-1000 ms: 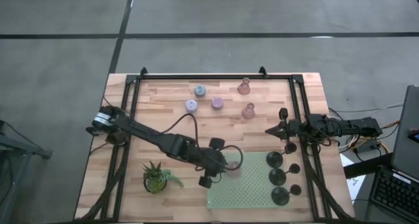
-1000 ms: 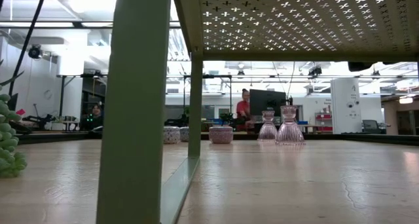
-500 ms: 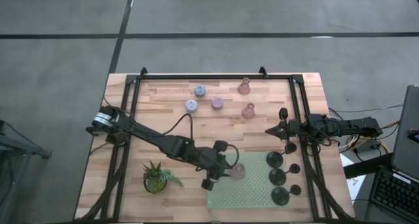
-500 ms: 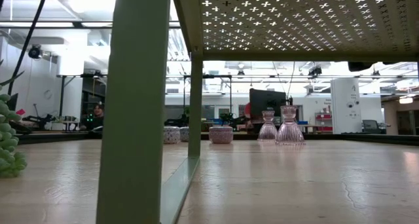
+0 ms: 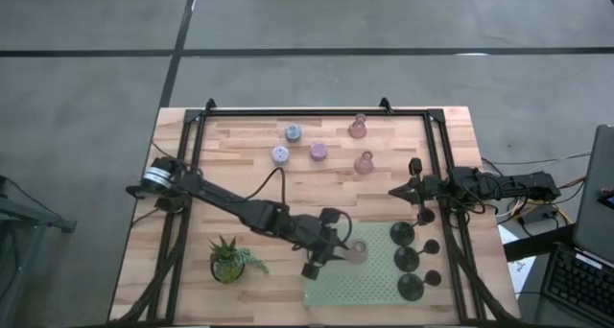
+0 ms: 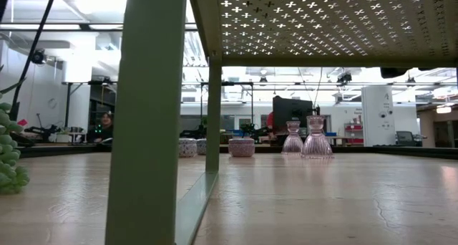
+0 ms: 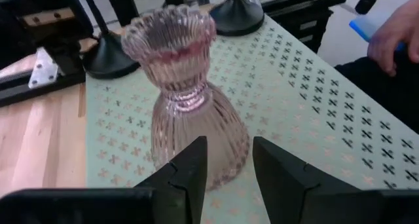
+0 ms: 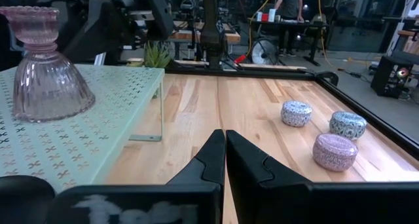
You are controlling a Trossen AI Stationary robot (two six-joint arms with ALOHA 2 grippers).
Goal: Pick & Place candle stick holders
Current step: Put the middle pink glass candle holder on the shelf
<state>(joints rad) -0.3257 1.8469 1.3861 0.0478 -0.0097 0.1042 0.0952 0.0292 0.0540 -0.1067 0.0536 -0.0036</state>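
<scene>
A pink bell-shaped candle stick holder (image 7: 190,99) stands at the left part of the green perforated shelf (image 5: 369,285), with my left gripper (image 7: 229,145) part open against it. It also shows in the right wrist view (image 8: 46,67). Three black round-based holders (image 5: 408,259) stand on the shelf's right side. On the far table sit two pink holders (image 5: 364,162) and three short round ones (image 5: 293,132). My right gripper (image 8: 224,135) waits shut at the table's right edge (image 5: 391,191), touching nothing. My left gripper presses against the pink holder's bell low down (image 7: 226,155) with its two fingers. The fingers come from the table's left, slanting a little downward. The holder stands about upright, and in the right wrist view its base (image 8: 49,112) looks set on the shelf.
A small green potted plant (image 5: 228,261) stands near the front left, beside my left arm. The shelf's legs (image 6: 143,116) fill the low view. A black frame rail (image 5: 307,111) runs around the table. A person's hand (image 7: 393,34) shows beyond the shelf's far side.
My left gripper has pushed the pink holder toward the table's right edge, from the shelf's left rim farther in over the shelf, staying at about the same height and levelling out. The holder has stayed upright on the shelf.
</scene>
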